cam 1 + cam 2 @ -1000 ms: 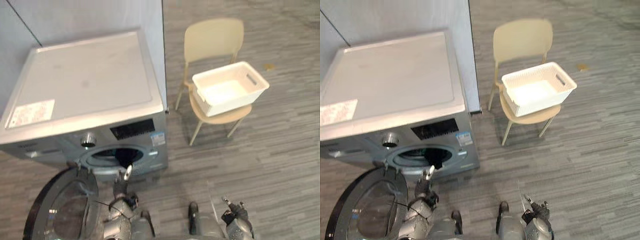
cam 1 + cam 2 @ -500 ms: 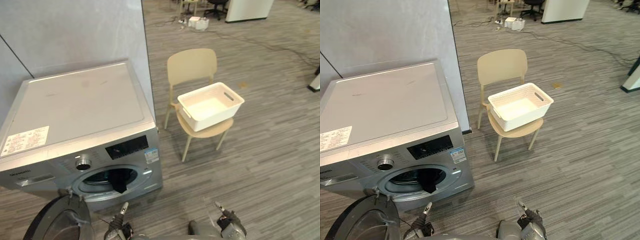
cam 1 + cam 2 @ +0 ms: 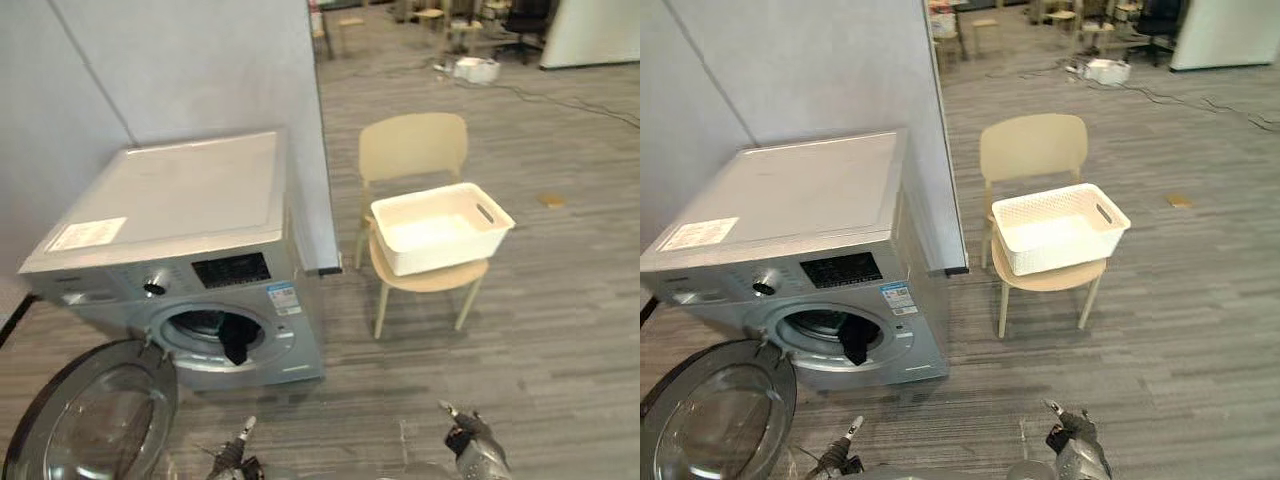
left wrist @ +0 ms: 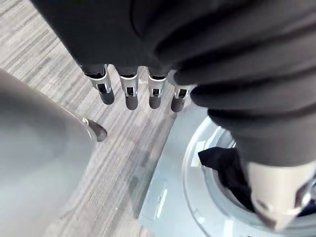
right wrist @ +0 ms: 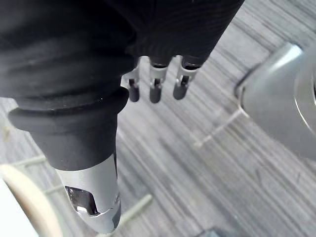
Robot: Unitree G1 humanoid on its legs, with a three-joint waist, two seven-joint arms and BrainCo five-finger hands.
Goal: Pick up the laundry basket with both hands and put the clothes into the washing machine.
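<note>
White lattice-walled basket (image 3: 1065, 250) sits on a smooth beige chair (image 3: 412, 148), right of the boxy silver washer (image 3: 180, 200). Dark cloth (image 3: 235, 340) droops from its round drum mouth beside the open glass door (image 3: 95, 415). Left hand (image 3: 232, 462) and right hand (image 3: 463, 440) hover near, fingers (image 4: 129, 94) straight, apart.

An open-plan office: grey striped carpet floor (image 3: 560, 330), tall pale grey partition panel (image 3: 200, 70), black swivel chair (image 3: 1155, 15) and loose floor cables (image 3: 1215, 100) behind.

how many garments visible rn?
1: a dark garment hangs over the lip of the washing machine's open drum. The white basket on the chair looks empty. More may be hidden deeper in the drum.
</note>
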